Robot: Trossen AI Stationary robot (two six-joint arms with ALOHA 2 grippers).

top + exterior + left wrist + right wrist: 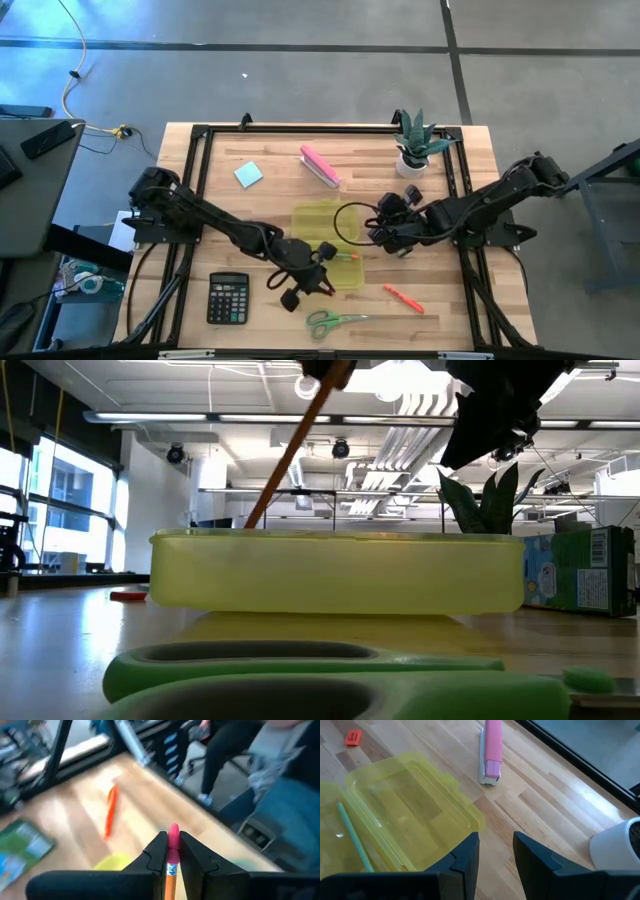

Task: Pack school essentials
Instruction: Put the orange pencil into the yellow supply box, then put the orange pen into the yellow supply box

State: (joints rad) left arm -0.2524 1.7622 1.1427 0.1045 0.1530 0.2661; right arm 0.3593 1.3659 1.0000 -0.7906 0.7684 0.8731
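I see my left jaws [322, 262] over the near part of the yellow-green box [330, 245], which stands open in the middle of the bench [270, 165]. They are clenched on an orange pencil [170, 877]; in the left wrist view its pink eraser end [173, 834] sticks out between the two fingers [159, 854]. In the low view the pencil [290, 450] slants down into the box from above, with its lower end behind the box wall [335, 572].

My right jaws [385, 232] are released and hold nothing; they hang just right of the box, beside its hinged lid. In the right wrist view a thin teal stick [354, 840] lies inside the box.

A second orange-red pen [403, 298] lies on the bench to the near right of the box, apart from it. The green-handled scissors [334, 322] lie at the near edge, and their handle fills the bottom of the low view. The light-blue note pad [248, 175] is at the far left, the pink oblong block [320, 166] just right of it, the black calculator [228, 298] at the near left, and a potted plant [418, 145] at the far right.

A green carton [577, 570] stands at the right in the low view; it carries a barcode, but I cannot read any words on it.
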